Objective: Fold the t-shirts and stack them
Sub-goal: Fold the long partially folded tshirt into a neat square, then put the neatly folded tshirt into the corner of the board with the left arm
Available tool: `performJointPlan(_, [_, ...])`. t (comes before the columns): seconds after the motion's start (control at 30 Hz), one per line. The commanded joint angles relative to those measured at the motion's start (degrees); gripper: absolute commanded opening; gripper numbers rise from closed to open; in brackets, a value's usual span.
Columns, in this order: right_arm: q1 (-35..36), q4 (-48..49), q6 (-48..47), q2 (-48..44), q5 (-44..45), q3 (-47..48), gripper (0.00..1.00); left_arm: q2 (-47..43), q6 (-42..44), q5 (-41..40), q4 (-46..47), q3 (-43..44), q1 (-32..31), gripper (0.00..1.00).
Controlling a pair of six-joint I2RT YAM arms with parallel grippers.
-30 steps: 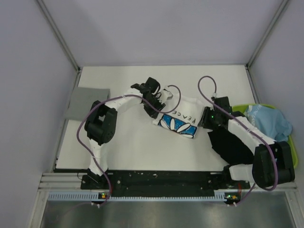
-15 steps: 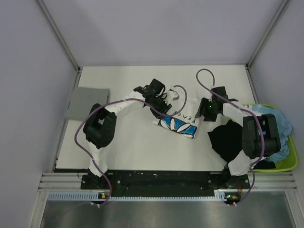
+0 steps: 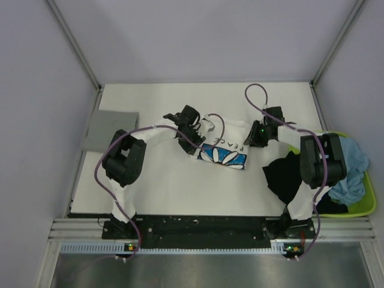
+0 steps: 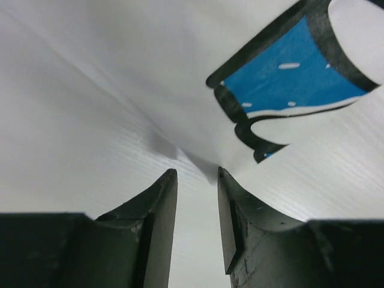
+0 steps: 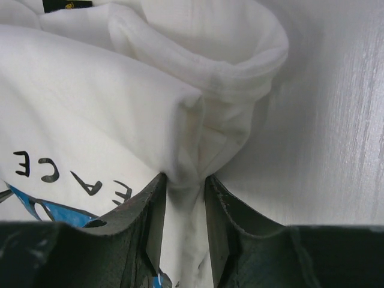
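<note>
The white t-shirt with blue flower print and dark lettering [image 3: 225, 149] lies partly folded at mid-table. My left gripper [image 3: 193, 128] is at its left end. In the left wrist view the jaws [image 4: 197, 171] stand almost closed, and a crease of the white cloth [image 4: 150, 78] runs into the tips. My right gripper [image 3: 256, 135] is at the shirt's right end. In the right wrist view it [image 5: 185, 177] is partly open around a bunched fold of the white shirt [image 5: 90, 114]. A folded plain grey t-shirt [image 3: 111, 129] lies at the left edge.
A black t-shirt [image 3: 288, 177] lies crumpled under the right arm. A light blue t-shirt [image 3: 354, 165] sits in the lime-green tray [image 3: 367, 207] at the right. Grey walls enclose the table on three sides.
My right gripper has moved toward the far side and slightly left at the shirt's right end. My left gripper has barely shifted. The white shirt now lies straighter and flatter between them.
</note>
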Motion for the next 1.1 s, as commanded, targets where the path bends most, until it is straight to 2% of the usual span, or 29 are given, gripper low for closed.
performJointPlan(0.0, [-0.3,0.9,-3.36,1.74,0.21,2.18,0.34,-6.7,1.64,3.91,-6.51,3.01,1.22,0.42])
performJointPlan(0.07, [-0.39,0.38,-3.63,1.3,0.3,2.54,0.39,-7.41,-2.04,5.49,-5.47,6.62,2.35,0.51])
performJointPlan(0.27, [-0.48,-0.33,-3.81,-1.16,2.31,2.63,0.5,-3.12,-18.22,7.26,6.39,11.55,6.05,0.75])
performJointPlan(0.43, [-0.39,-1.03,-4.24,-1.95,2.32,2.36,0.52,5.58,-24.2,9.63,5.7,17.87,6.14,0.88])
performJointPlan(0.57, [-0.48,-1.3,-4.51,-2.66,2.4,1.92,0.52,10.94,-27.89,11.21,5.43,20.87,6.75,0.9])
performJointPlan(0.6, [-0.48,-1.47,-4.68,-2.92,2.49,1.83,0.53,12.09,-28.86,11.13,5.26,21.83,7.19,0.99])
performJointPlan(0.73, [-0.48,-1.65,-4.86,-3.89,2.49,1.13,0.53,16.49,-31.68,10.51,5.43,24.03,8.6,0.98])
performJointPlan(0.8, [-0.39,-2.0,-5.12,-4.24,2.32,1.04,0.53,18.24,-31.59,11.21,5.43,24.56,8.86,0.94])
performJointPlan(1.07, [-0.39,-2.96,-6.26,-6.96,2.75,1.75,0.55,22.73,-33.08,24.65,6.57,24.48,8.69,0.54])
